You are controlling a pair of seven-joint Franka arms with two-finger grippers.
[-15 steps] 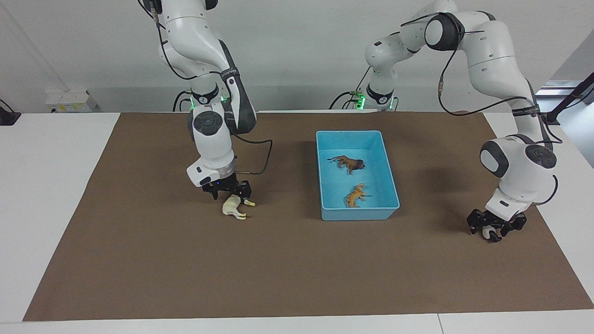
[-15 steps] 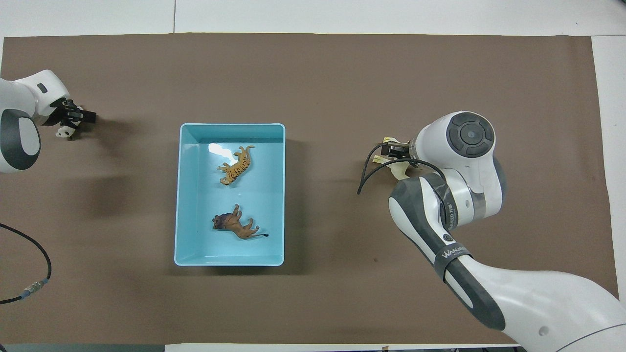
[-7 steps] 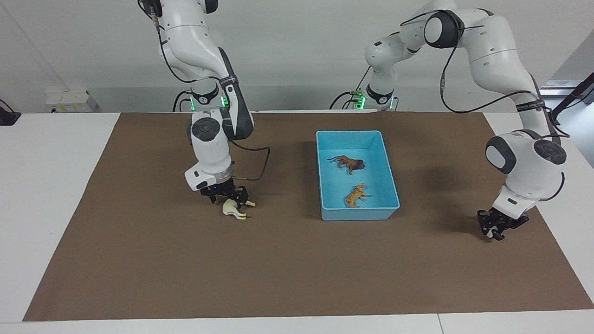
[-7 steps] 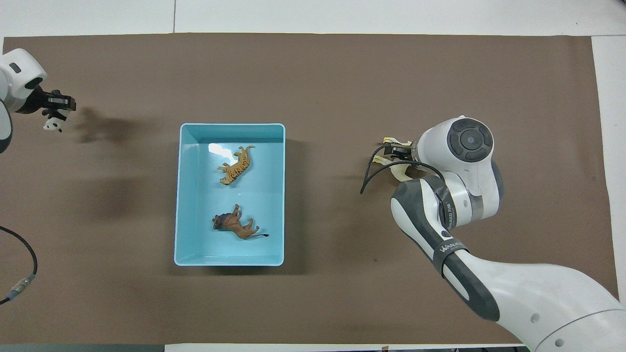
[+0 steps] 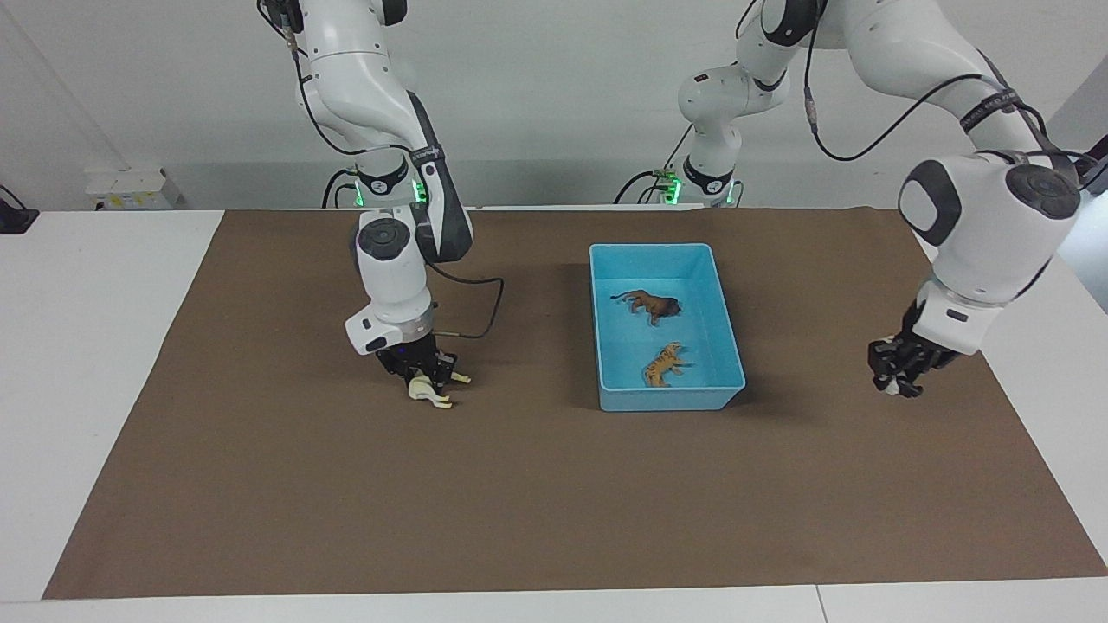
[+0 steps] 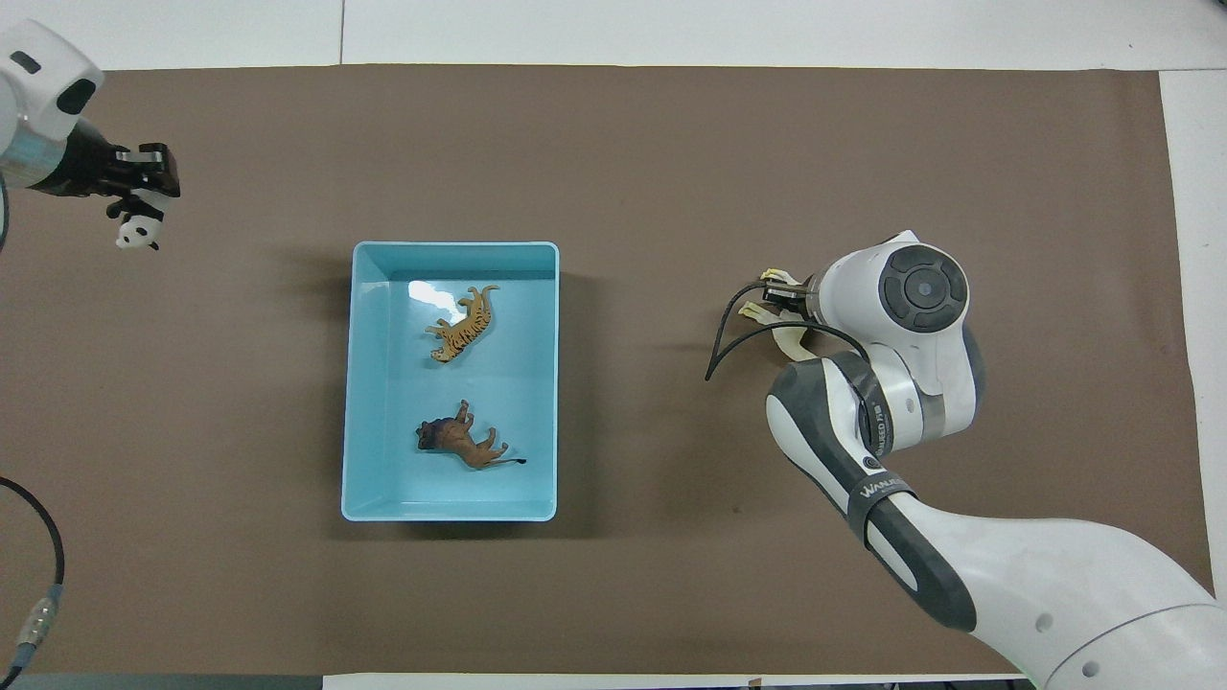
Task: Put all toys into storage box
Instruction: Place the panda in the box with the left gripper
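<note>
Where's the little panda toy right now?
The panda hangs in the left gripper, lifted over the brown mat toward the left arm's end of the table, well apart from the blue box.

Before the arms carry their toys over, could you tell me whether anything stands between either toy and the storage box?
Nothing visible does. The left gripper holds the panda and the right gripper is closing around the horse; only bare brown mat lies between each and the storage box, whose open top holds just the lion and tiger.
</note>
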